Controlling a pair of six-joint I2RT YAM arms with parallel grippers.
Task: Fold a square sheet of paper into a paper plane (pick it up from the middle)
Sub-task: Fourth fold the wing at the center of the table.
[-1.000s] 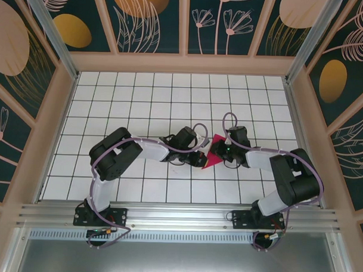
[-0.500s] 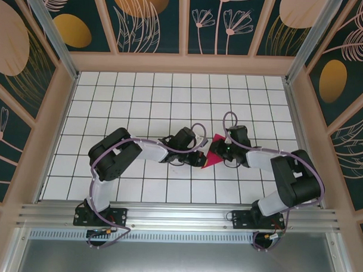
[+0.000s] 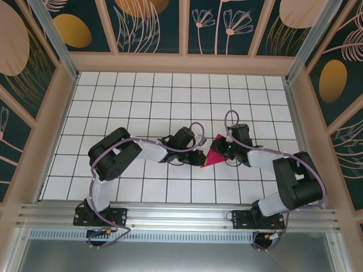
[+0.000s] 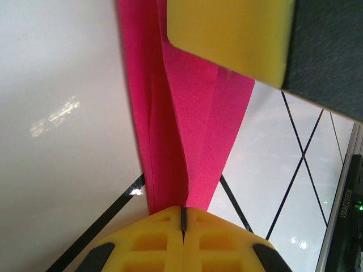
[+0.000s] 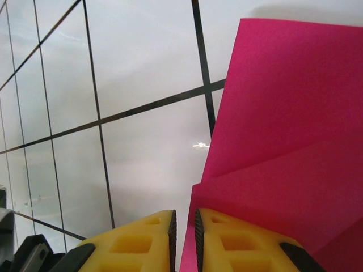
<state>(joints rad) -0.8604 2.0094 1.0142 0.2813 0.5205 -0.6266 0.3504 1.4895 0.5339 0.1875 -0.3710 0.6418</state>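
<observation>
At frame centre, the square sheet of paper point(image 3: 213, 156) looked mid-fold — left gripper point(image 4: 182, 220) clamped tight on it, right gripper point(image 5: 182, 226) part open at its edge — and next needed its crease flattened.

The folded sheet of thin magenta-pink paper point(image 3: 213, 156) is one plain, saturated colour, a shade darker along its creases. Under it, the flat white worktop point(image 3: 141, 99) carries a grid of thin black lines and is glossy enough to show pale glints. The left tool point(image 4: 182, 221) and the right tool point(image 5: 182, 226) both have bright yellow fingers (the backing behind the yellow is charcoal black). The two jointed robot arms point(image 3: 118, 153) are black with pale grey sleeves and lilac cables. Around it all, dark teal wall panels point(image 3: 152, 27) bear peach and ochre leaf and flower drawings, framed in peach-beige.
</observation>
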